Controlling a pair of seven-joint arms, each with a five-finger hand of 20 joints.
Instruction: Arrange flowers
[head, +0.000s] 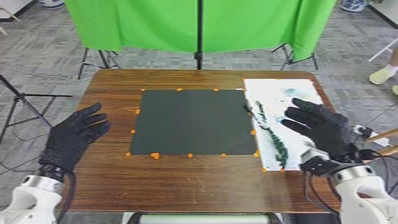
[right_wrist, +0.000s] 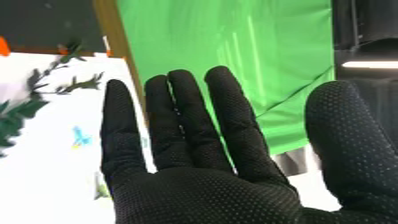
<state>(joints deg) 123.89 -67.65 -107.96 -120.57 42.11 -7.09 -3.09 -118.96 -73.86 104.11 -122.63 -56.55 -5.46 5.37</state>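
Observation:
In the head view, my right hand (head: 322, 126) is over the right part of the white sheet (head: 277, 89), its fingers relaxed and holding nothing. A green leafy stem (head: 277, 145) lies lengthwise on that sheet, to the left of the hand and apart from it. My left hand (head: 75, 137) is at the table's left edge, open and empty. The right wrist view has my right hand (right_wrist: 209, 192) with straight fingers and the thumb spread away from them. Green leaves (right_wrist: 19, 116) lie on the white sheet (right_wrist: 53, 175) beyond the fingers there.
A dark square mat (head: 194, 122) with orange tape bits around it covers the middle of the brown table (head: 195, 187). A green cloth (head: 178, 25) hangs on a stand behind the table. Tripod legs (head: 22, 102) stand at the left.

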